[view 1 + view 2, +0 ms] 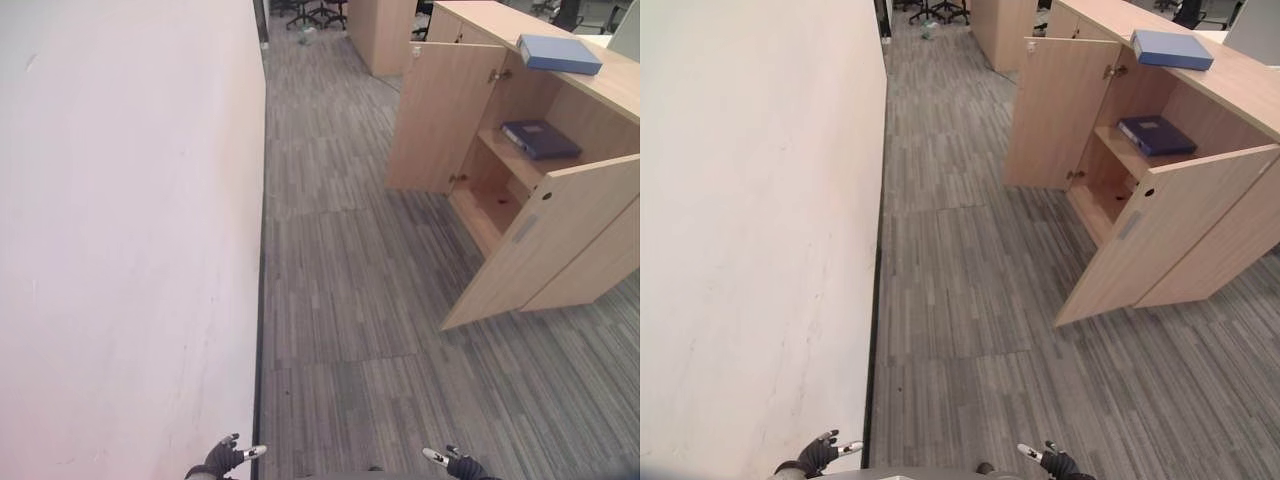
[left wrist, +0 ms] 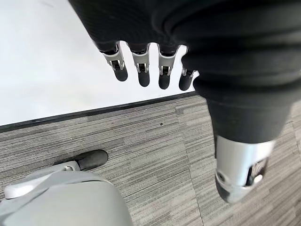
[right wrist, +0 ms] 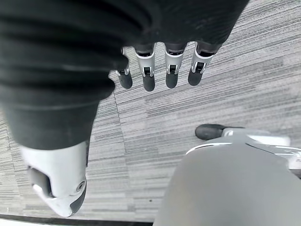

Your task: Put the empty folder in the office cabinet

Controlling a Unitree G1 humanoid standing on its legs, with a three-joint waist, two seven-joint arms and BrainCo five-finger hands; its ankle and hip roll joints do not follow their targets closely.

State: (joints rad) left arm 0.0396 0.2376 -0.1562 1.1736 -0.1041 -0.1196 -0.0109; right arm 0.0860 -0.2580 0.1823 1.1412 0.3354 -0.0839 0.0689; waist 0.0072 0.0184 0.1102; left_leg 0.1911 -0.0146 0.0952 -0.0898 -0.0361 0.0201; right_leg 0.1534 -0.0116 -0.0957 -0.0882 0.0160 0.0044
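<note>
While cabinet (image 1: 520, 190) gapes, folder (image 1: 559, 53) atop

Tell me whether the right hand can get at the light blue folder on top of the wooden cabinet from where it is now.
Probably not yet. The right hand hangs open low beside the robot, and the light blue folder lies on the wooden cabinet across open grey floor.

I could read no text, label, number or sign anywhere. The light blue flat folder (image 1: 560, 53) on top of the pale wooden office cabinet (image 1: 620, 85) showed a plain cover. The dark navy folder (image 1: 540, 138) on the cabinet's inner shelf carried a small pale patch, too small for me to make out.
</note>
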